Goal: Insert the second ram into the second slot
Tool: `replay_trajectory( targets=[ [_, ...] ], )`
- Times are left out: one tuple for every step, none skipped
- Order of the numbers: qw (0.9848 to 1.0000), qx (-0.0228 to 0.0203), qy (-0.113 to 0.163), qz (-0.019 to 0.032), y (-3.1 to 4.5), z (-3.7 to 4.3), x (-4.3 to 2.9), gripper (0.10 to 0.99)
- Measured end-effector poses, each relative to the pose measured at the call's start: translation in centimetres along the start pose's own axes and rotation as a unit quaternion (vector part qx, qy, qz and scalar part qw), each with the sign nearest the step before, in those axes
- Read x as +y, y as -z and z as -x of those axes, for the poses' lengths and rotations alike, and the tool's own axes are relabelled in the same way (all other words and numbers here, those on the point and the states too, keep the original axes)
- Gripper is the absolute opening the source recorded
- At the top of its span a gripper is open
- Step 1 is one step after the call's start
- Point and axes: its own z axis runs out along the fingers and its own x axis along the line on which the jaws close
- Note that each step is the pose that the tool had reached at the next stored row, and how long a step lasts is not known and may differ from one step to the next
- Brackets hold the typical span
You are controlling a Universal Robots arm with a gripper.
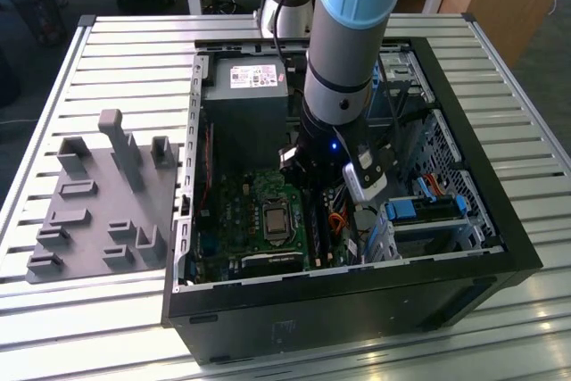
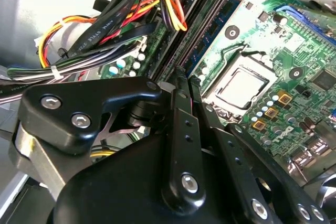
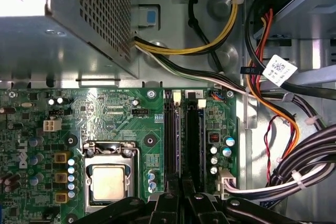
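Observation:
Inside the open computer case point(image 1: 500, 220) my gripper point(image 1: 314, 210) hangs low over the memory slots point(image 1: 318, 234) beside the processor socket. In both wrist views its black fingers point(image 3: 170, 195) stand almost together at the near end of a thin blue stick, the second ram point(image 3: 179, 140), which runs lengthwise along the slots point(image 3: 193, 140) on the green board. The gripper point(image 3: 181, 184) looks shut on that end. In the second wrist view the ram's blue edge point(image 2: 210, 30) leads straight into the narrow gap at the gripper point(image 2: 186, 76). How deep the ram sits is hidden by the fingers.
The grey power supply point(image 1: 245, 104) fills the case's back. A processor socket point(image 3: 107, 182) lies beside the slots. Coloured cable bundles point(image 2: 105, 30) crowd the other side. Blue drive-bay latches point(image 1: 415, 210) sit at the exterior view's right. A grey fixture tray point(image 1: 98, 194) lies outside the case.

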Motion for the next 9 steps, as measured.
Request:
replay_trajectory(
  targets=[
    [1.0000, 0.0000, 0.000, -0.0001, -0.02, 0.00, 0.00, 0.137],
    [1.0000, 0.0000, 0.000, -0.0001, -0.05, -0.01, -0.01, 0.137],
    [1.0000, 0.0000, 0.000, 0.0000, -0.07, 0.00, 0.00, 0.137],
    [1.0000, 0.0000, 0.000, 0.0000, -0.11, 0.00, 0.00, 0.137],
    [1.0000, 0.0000, 0.000, 0.0000, -0.13, 0.00, -0.01, 0.137],
    [1.0000, 0.0000, 0.000, 0.0000, -0.13, 0.00, -0.01, 0.137],
    [1.0000, 0.0000, 0.000, -0.0001, -0.13, 0.00, -0.01, 0.137],
    [1.0000, 0.0000, 0.000, -0.0001, -0.13, 0.00, -0.01, 0.137],
    [1.0000, 0.0000, 0.000, 0.0000, -0.14, 0.00, -0.01, 0.137]
  ],
)
